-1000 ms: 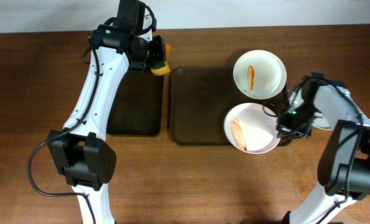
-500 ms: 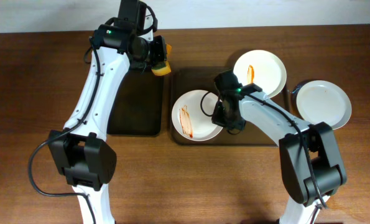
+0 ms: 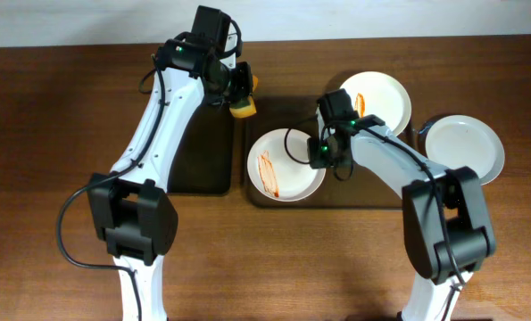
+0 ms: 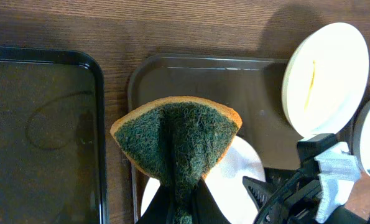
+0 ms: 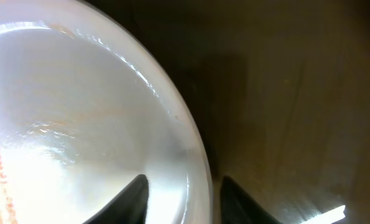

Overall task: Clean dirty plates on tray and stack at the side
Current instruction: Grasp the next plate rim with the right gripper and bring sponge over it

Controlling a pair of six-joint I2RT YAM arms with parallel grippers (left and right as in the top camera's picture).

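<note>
Pinching the folded sponge (image 4: 175,134) between pressed fingers, the left gripper (image 4: 180,208) hangs over the 11 o'clock corner of the tray (image 3: 372,185). The right gripper (image 5: 181,199) straddles the 3 o'clock rim of the streaked plate (image 3: 286,165) at tray 9 o'clock; clamping cannot be confirmed. A second stained plate (image 3: 373,102) sits at 1 o'clock.

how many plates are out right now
3. A smeared plate on the tray's near left, right claw on its rim; a second smeared plate at its far right corner; a clean plate on the table right of it. None look hidden.
</note>
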